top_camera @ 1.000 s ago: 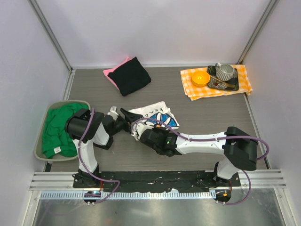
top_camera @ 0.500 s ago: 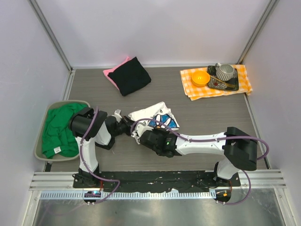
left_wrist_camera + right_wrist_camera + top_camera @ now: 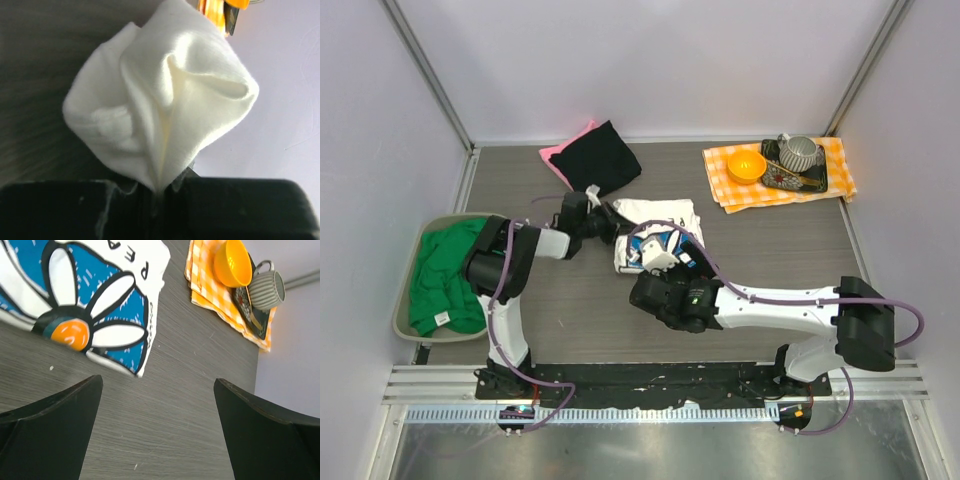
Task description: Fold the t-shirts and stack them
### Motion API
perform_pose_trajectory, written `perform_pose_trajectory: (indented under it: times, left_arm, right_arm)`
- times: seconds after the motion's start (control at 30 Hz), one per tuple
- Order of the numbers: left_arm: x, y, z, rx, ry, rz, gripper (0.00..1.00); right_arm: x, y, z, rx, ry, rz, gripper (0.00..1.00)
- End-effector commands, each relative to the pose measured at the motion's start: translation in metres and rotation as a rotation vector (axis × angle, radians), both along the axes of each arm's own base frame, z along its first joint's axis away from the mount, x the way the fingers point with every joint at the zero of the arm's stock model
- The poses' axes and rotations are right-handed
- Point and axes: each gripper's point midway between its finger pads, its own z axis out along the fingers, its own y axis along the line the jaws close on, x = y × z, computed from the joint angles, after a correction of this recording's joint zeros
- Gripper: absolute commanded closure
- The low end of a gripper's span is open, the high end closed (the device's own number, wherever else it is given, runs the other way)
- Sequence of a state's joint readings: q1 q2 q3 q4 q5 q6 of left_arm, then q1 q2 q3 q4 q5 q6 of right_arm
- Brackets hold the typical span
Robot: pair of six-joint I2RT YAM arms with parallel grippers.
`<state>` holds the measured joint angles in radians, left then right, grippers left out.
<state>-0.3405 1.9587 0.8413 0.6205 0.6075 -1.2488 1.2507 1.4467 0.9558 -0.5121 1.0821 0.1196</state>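
A white daisy-print t-shirt (image 3: pixel 660 222) lies bunched at mid-table. My left gripper (image 3: pixel 607 222) is shut on its left edge. The left wrist view shows a puff of white fabric (image 3: pixel 160 100) pinched in the closed jaws of that gripper (image 3: pixel 160 192). My right gripper (image 3: pixel 672 262) is open just near of the shirt. From the right wrist, the blue daisy with orange centre (image 3: pixel 90 315) sits ahead of this open gripper (image 3: pixel 157 405), with bare table between the fingers. A black t-shirt (image 3: pixel 600 160) lies on a pink one (image 3: pixel 554 155) at the back. A green t-shirt (image 3: pixel 445 275) fills the basket.
The grey basket (image 3: pixel 460 219) stands at the left edge. At the back right lies an orange-and-white checked cloth (image 3: pixel 825 185) (image 3: pixel 215 300), bearing an orange bowl (image 3: pixel 747 165) (image 3: pixel 232 262) and a grey cup (image 3: pixel 798 152) (image 3: pixel 266 290) on a dark tray (image 3: pixel 817 178).
My left gripper shut on the white shirt's edge and carried it toward the back. My right gripper let go of the shirt, opened wide and rose slightly.
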Motion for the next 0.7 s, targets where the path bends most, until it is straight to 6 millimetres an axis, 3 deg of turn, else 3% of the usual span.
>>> perform_pose_trajectory:
  times: [0.0,0.03,0.1,0.13,0.17,0.2,0.3,0.5,0.57,0.6,0.63,0.67]
  left_arm:
    - [0.024,-0.008,0.027,0.087,-0.042,-0.071,1.00]
    - [0.042,-0.014,0.046,0.079,-0.087,-0.072,1.00]
    - [0.052,-0.016,0.041,0.119,-0.062,-0.086,1.00]
    - [0.070,-0.022,0.063,0.111,-0.117,-0.086,1.00]
    - [0.078,-0.023,0.057,0.128,-0.117,-0.092,1.00]
    - [0.090,-0.027,0.075,0.133,-0.139,-0.096,1.00]
    - [0.122,-0.035,0.089,0.161,-0.186,-0.097,1.00]
    - [0.173,-0.042,0.091,0.186,-0.230,-0.093,1.00]
    - [0.188,-0.036,0.090,0.185,-0.233,-0.075,1.00]
    - [0.199,-0.036,0.105,0.176,-0.276,-0.065,1.00]
    - [0.208,-0.032,0.091,0.183,-0.262,-0.057,1.00]
    - [0.213,-0.029,0.092,0.181,-0.264,-0.051,1.00]
  right_arm:
    - [-0.003,-0.014,0.022,0.237,-0.082,-0.174,0.00]
    - [-0.005,-0.016,0.019,0.239,-0.069,-0.181,0.00]
    - [-0.008,-0.016,0.012,0.266,-0.039,-0.193,0.00]
    - [-0.009,-0.016,0.008,0.291,-0.033,-0.206,0.00]
    - [-0.010,-0.019,0.005,0.301,-0.031,-0.215,0.00]
    - [-0.011,-0.019,0.002,0.314,-0.027,-0.222,0.00]
    - [-0.015,-0.020,-0.008,0.348,-0.005,-0.238,0.00]
    - [-0.020,-0.020,-0.018,0.387,0.035,-0.236,0.00]
    - [-0.022,-0.021,-0.019,0.407,0.047,-0.233,0.00]
    - [-0.023,-0.020,-0.019,0.425,0.050,-0.233,0.00]
    - [-0.025,-0.018,-0.019,0.442,0.066,-0.226,0.00]
    - [-0.026,-0.018,-0.022,0.447,0.074,-0.223,0.00]
